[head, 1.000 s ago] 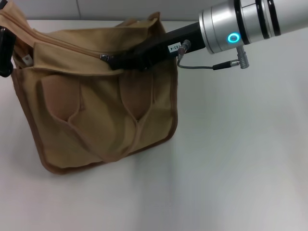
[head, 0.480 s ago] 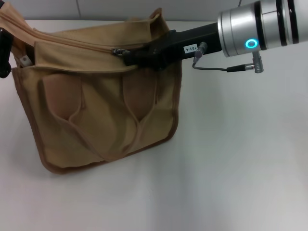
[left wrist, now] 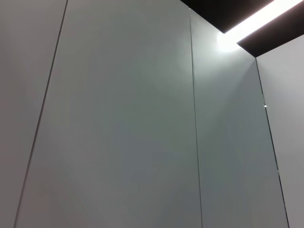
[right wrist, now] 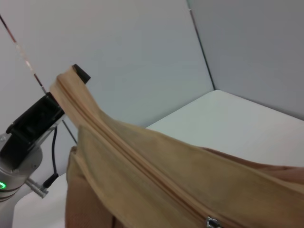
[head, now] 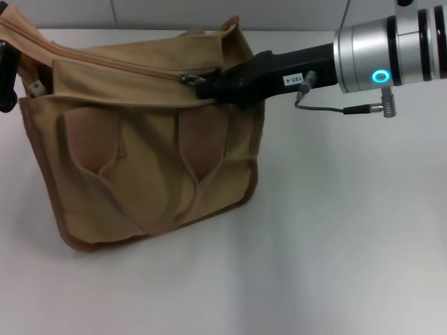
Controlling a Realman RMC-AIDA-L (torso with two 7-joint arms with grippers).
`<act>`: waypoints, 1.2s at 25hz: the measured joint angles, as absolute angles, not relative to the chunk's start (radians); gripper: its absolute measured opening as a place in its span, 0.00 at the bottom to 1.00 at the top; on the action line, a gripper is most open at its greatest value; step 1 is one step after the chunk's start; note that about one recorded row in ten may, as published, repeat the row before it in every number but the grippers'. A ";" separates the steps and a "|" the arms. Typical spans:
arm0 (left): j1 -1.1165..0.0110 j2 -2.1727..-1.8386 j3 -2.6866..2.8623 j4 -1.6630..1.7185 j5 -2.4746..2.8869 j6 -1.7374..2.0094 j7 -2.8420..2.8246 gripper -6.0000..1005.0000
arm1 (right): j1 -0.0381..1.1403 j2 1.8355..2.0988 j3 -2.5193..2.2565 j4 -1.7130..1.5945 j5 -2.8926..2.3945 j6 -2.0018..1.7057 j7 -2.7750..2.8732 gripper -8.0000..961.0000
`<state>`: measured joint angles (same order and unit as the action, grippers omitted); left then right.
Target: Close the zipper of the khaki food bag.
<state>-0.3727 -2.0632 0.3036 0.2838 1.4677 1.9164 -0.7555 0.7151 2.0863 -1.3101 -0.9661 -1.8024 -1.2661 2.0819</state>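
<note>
The khaki food bag stands on the white table, carry handle facing me. Its zipper runs along the top panel, and the silver pull tab sits toward the bag's right end. My right gripper reaches in from the right, black fingers shut on the pull tab. At the far left edge my left gripper is shut on the bag's left end and holds it raised. The right wrist view shows the zipper, the pull tab and the left gripper on the lifted corner.
A grey cable hangs under the right wrist. White table surface extends right of and in front of the bag. The left wrist view shows only grey wall panels and a ceiling light.
My right gripper has drawn back to the right along the bag's top, and the pull tab has travelled with it. The left gripper stays at the bag's left end.
</note>
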 joint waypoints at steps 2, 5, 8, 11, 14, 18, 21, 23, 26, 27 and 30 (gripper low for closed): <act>-0.373 -2.063 0.297 0.283 1.468 1.913 -0.755 0.07 | 0.696 2.086 -1.298 -0.977 -1.802 -1.265 2.076 0.02; -0.373 -2.063 0.295 0.282 1.468 1.909 -0.755 0.08 | 0.674 2.086 -1.277 -0.985 -1.802 -1.268 2.066 0.02; -0.374 -2.063 0.295 0.282 1.468 1.905 -0.755 0.08 | 0.662 2.086 -1.265 -0.986 -1.802 -1.271 2.059 0.02; -0.376 -2.063 0.295 0.282 1.468 1.895 -0.756 0.08 | 0.635 2.086 -1.241 -0.991 -1.801 -1.274 2.047 0.02; -0.378 -2.063 0.295 0.282 1.468 1.887 -0.756 0.08 | 0.615 2.086 -1.215 -0.992 -1.800 -1.277 2.036 0.02; -0.381 -2.063 0.294 0.283 1.469 1.875 -0.758 0.08 | 0.600 2.086 -1.183 -0.990 -1.797 -1.288 2.024 0.02; -0.382 -2.063 0.293 0.283 1.468 1.867 -0.759 0.08 | 0.590 2.086 -1.160 -0.987 -1.794 -1.298 2.013 0.02; -0.384 -2.063 0.293 0.284 1.466 1.854 -0.760 0.08 | 0.572 2.085 -1.129 -0.984 -1.793 -1.310 2.006 0.02; -0.389 -2.063 0.293 0.284 1.466 1.846 -0.760 0.08 | 0.557 2.084 -1.118 -0.982 -1.792 -1.313 2.004 0.02; -0.391 -2.063 0.293 0.284 1.466 1.842 -0.760 0.08 | 0.550 2.083 -1.111 -0.982 -1.792 -1.315 2.002 0.02; -0.399 -2.063 0.293 0.283 1.466 1.830 -0.761 0.08 | 0.521 2.082 -1.080 -0.982 -1.791 -1.324 1.989 0.01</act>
<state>-0.3993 -2.0632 0.2928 0.2828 1.4664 1.8305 -0.7614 0.5215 2.0820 -1.0800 -0.9820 -1.7913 -1.3242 1.9886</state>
